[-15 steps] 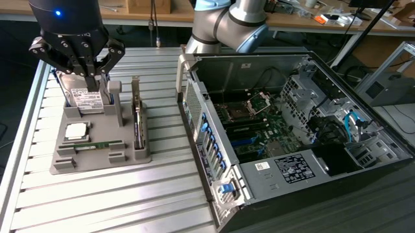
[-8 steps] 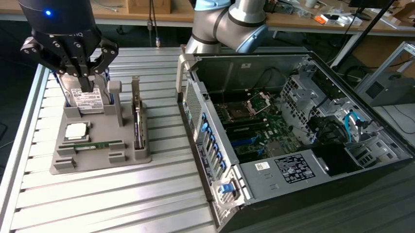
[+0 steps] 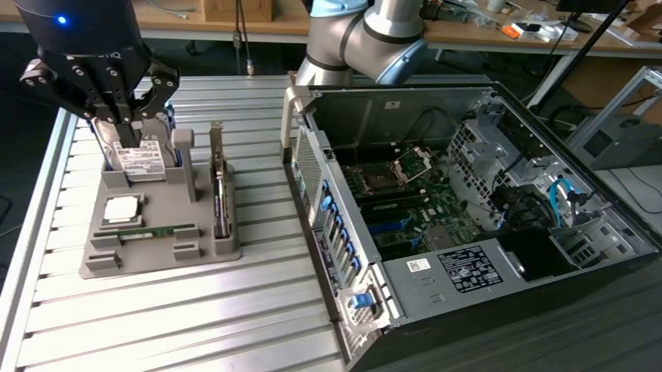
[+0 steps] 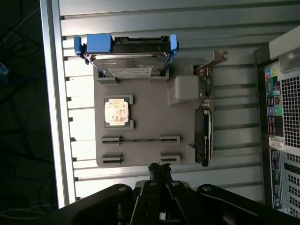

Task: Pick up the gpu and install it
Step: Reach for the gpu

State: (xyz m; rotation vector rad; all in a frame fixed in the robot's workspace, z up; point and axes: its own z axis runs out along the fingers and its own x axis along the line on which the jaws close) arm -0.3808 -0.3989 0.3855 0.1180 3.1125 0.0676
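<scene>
While our jaws hang pressed together above the tray [image 3: 153, 260], we hold nothing.
The gpu [image 3: 220, 200] stands edgewise in the tray.

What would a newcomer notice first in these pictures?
The open case, mainboard showing, lies on the exterior view's right. On that view's left, a grey tray holds parts; the gpu stands on edge along its case side. The shut gripper hangs above the hard drive at the tray's far end.
</scene>
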